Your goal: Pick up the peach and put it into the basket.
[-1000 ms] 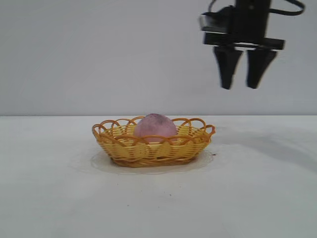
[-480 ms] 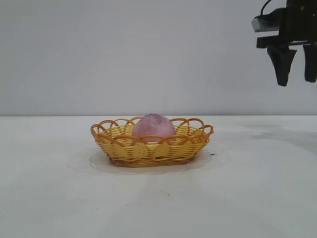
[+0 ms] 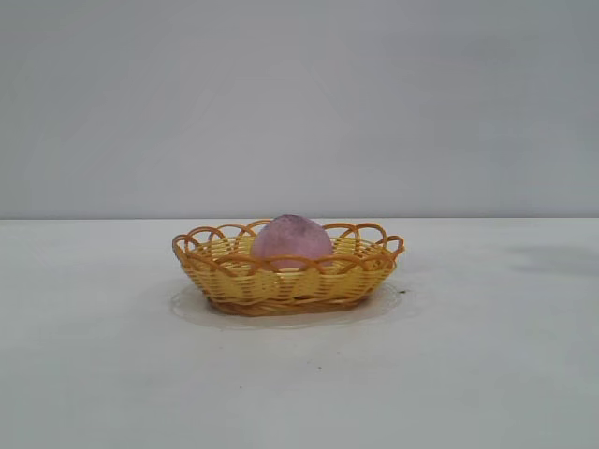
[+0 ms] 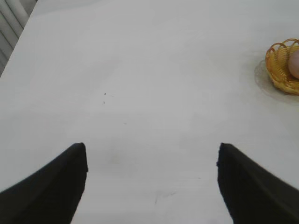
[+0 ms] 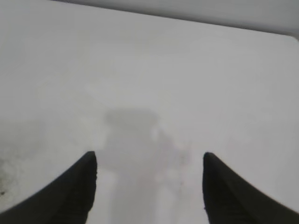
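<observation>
The pale pink peach [image 3: 291, 240] rests inside the yellow-orange wicker basket [image 3: 225, 277] at the middle of the white table. Neither arm shows in the exterior view. In the left wrist view my left gripper [image 4: 152, 151] stands open over bare table, with the basket [image 4: 277, 65] and a sliver of the peach [image 4: 295, 64] far off at the frame's edge. In the right wrist view my right gripper [image 5: 149, 161] is open above bare table, nothing between its fingers, its shadow on the surface below.
A white table [image 3: 487, 355] stretches all round the basket, with a plain grey wall behind. A ribbed white surface [image 4: 11, 23] lies past the table edge in the left wrist view. A table edge [image 5: 187, 18] shows far off in the right wrist view.
The right gripper, hanging open above and right of the basket, has moved right and left the exterior view. Peach and basket have stayed put.
</observation>
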